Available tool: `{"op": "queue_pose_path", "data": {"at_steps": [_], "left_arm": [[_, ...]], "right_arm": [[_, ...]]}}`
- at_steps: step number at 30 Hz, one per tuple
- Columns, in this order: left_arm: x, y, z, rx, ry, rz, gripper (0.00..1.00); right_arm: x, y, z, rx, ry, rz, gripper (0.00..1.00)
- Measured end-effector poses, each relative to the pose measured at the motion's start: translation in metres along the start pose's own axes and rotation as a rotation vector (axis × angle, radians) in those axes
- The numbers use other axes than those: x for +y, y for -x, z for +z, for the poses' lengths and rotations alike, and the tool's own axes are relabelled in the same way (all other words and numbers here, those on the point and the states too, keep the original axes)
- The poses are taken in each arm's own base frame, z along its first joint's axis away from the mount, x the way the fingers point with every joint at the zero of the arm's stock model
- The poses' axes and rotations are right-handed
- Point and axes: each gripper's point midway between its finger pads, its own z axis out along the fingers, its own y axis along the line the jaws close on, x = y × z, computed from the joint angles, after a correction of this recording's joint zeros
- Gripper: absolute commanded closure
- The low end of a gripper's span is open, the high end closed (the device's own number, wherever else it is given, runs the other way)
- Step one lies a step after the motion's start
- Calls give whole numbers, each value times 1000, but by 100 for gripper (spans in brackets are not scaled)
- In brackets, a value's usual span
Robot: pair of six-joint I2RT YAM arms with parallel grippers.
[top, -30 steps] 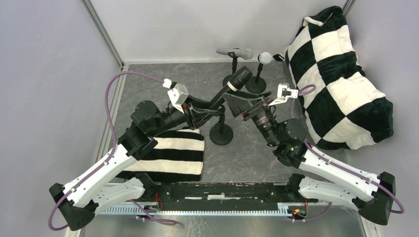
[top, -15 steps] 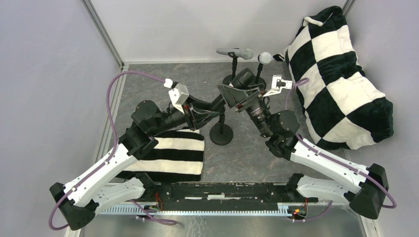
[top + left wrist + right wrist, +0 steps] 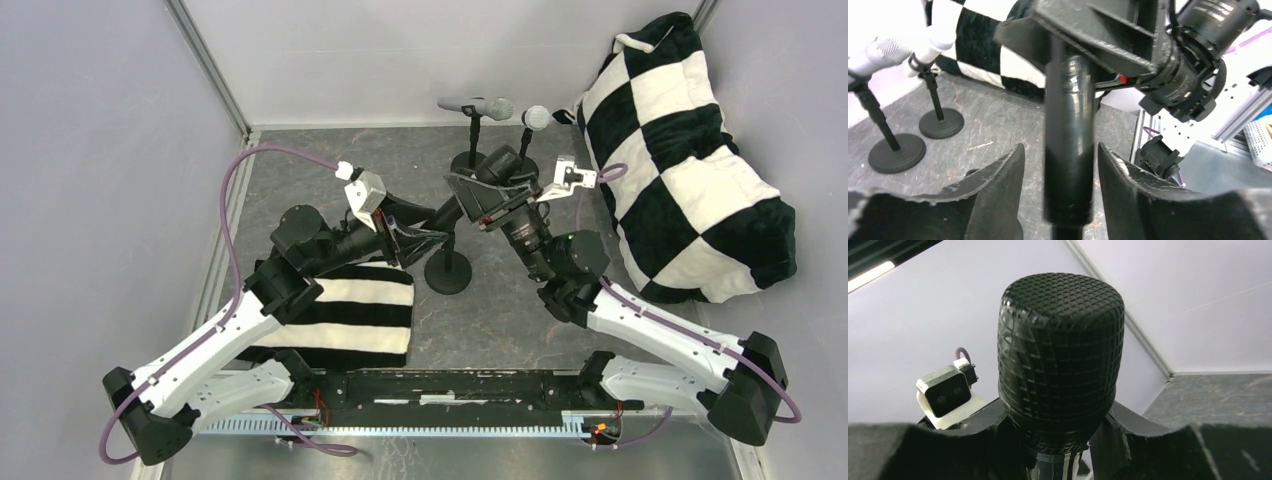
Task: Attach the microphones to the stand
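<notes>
Two claws share the black microphone (image 3: 497,160) above the middle stand (image 3: 448,272): right claw (image 3: 1058,425) clenched under its far-right head, left claw (image 3: 1060,155) released astride its near-left barrel, which we judge nearest the stand.

Three microphones (image 3: 478,106) (image 3: 536,118) (image 3: 497,164), three stands (image 3: 448,272) (image 3: 896,153) (image 3: 941,123), one cushion (image 3: 690,170), one cloth (image 3: 350,315)

Black microphone (image 3: 1068,150) inside left pincer (image 3: 1060,152)
</notes>
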Motion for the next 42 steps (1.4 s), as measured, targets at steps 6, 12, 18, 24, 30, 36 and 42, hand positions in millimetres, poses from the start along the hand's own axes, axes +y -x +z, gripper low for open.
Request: {"op": "queue_pose_path", "data": {"at_steps": [6, 12, 18, 24, 30, 36, 42], "left_arm": [[19, -19, -1, 16, 107, -66, 0], [49, -49, -5, 15, 287, -209, 0], [79, -92, -15, 3, 474, -377, 0], [101, -117, -8, -34, 573, -486, 0], [115, -134, 5, -59, 627, -544, 0], [119, -147, 17, -48, 644, -572, 13], [120, -143, 29, -67, 626, -582, 38]], "right_arm": [[-8, 26, -19, -79, -43, -129, 100], [-16, 74, -47, -178, -150, -329, 100], [-43, 97, -81, -205, -303, -500, 100], [-67, 101, -106, -177, -419, -593, 100], [-82, 100, -122, -150, -483, -634, 100], [-85, 103, -127, -146, -505, -653, 100], [-87, 103, -129, -142, -515, -663, 100]]}}
